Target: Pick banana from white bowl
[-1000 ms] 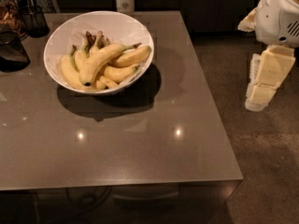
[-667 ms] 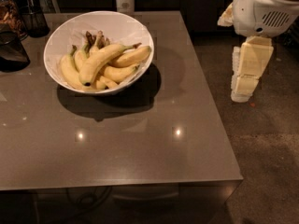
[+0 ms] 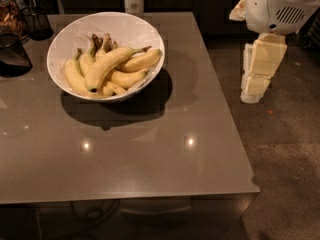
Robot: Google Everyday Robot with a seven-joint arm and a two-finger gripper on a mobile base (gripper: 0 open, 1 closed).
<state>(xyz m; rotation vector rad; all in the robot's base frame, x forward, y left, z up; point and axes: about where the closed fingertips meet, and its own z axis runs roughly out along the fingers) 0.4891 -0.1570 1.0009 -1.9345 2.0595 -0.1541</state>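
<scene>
Tool [image 3: 250, 91] hanging at the far right of the view, pale and blocky, below a white arm housing [image 3: 280, 6]. Off the worktop's right edge and over the floor [image 3: 285, 174]. Fully open; nothing seen in its hold.

Banana [image 3: 112, 64] well apart from the tool, away to the left in view, across a bare stretch of worktop [image 3: 150, 149]. Resting in the white bowl [image 3: 125, 26], uppermost on a heap of shorter bananas [image 3: 142, 61]. Long axis slanted: small black tip low and left, near the bowl's front wall; thin brownish stem up and right, toward the tool's side. Gently curved. Touching the fruit beneath, upper side uncovered.

Judged from this: a sideways reach over the bowl's right rim called for, then a descent onto the middle of the fruit. Closing direction best set across the slanted axis, not along it. Likely risks: catching a neighbouring banana as well, or nudging the bowl.

Worktop grey-brown, smooth and glossy, with two small bright reflections toward the front and the bowl's dark shadow to its front and right. Dark containers [image 3: 12, 54] at the far left edge, close to the bowl, not touching it as far as can be made out. Dim room; speckled hard floor to the right of the worktop.
</scene>
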